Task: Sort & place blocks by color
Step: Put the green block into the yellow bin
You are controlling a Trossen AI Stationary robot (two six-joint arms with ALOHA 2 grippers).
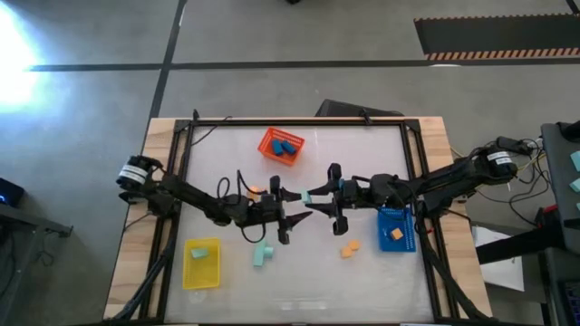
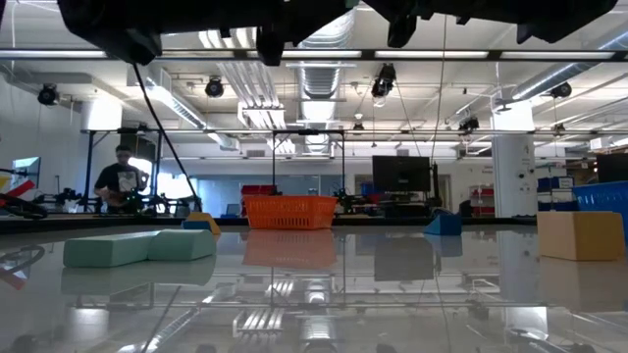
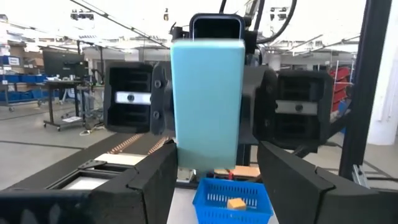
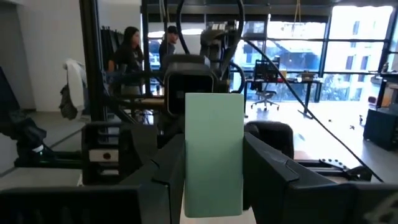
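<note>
- A mint green bar block [image 1: 315, 194] hangs in the air over the middle of the counter [image 1: 362, 145].
- Its long side runs up and down.
- It is smooth and flat-sided.
- The right gripper [image 1: 319, 197] has its jaws pinched on it.
- The left gripper [image 1: 297, 205] has jaws spread wide around the block's other side.

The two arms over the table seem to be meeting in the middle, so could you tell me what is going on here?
The right gripper is shut on a mint green block, holding it up at mid-table facing the left gripper, whose open fingers flank the block without clearly touching it. It looks like a handover. Blue blocks lie in the orange tray, an orange block in the blue tray, a mint one in the yellow tray.
</note>
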